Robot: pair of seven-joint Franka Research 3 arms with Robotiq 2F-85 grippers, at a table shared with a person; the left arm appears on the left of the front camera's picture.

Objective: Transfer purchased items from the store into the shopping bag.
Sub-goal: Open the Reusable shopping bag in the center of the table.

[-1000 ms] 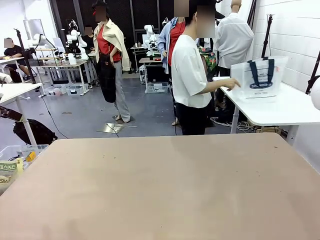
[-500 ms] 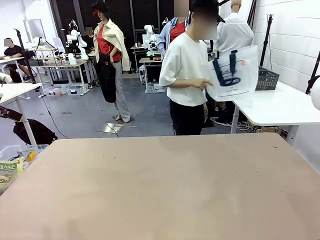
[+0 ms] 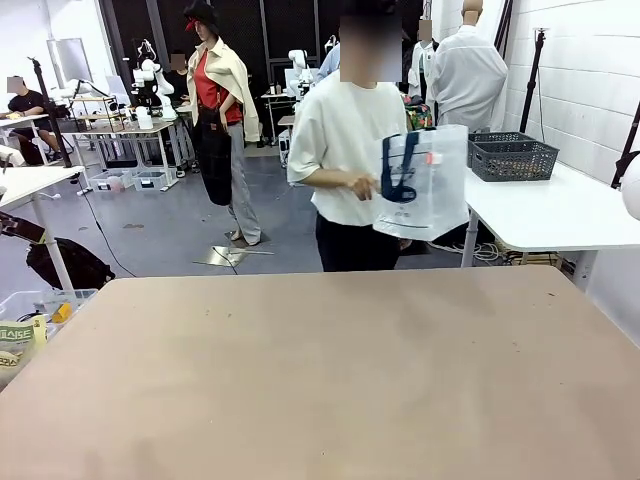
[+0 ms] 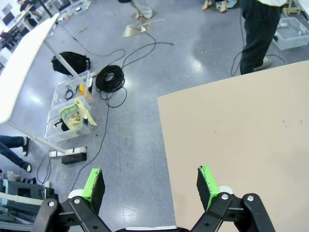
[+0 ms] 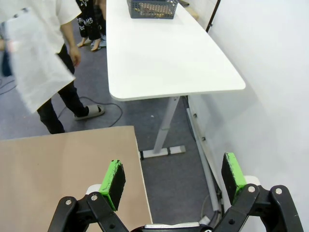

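A person in a white T-shirt [image 3: 345,130] stands at the far side of the brown table [image 3: 320,380] and holds the shopping bag [image 3: 425,180] up by its navy handles. The bag is frosted and translucent, and it hangs in the air beyond the table's far edge. In the right wrist view the shopping bag [image 5: 34,63] is at the upper left. My left gripper [image 4: 149,181] is open over the table's left edge, above the floor. My right gripper [image 5: 173,176] is open beside the table's right edge. Nothing is between either pair of fingers. The purchased items are out of view.
A white side table [image 3: 560,210] stands at the right with a dark grey lattice basket [image 3: 512,155] on it. Clear bins [image 4: 70,116] and a coiled cable [image 4: 108,77] lie on the floor to the left of the brown table.
The person has lifted the bag off the white side table, turned, and carried it left toward the brown table. The basket behind it has come into sight. Neither gripper has moved.
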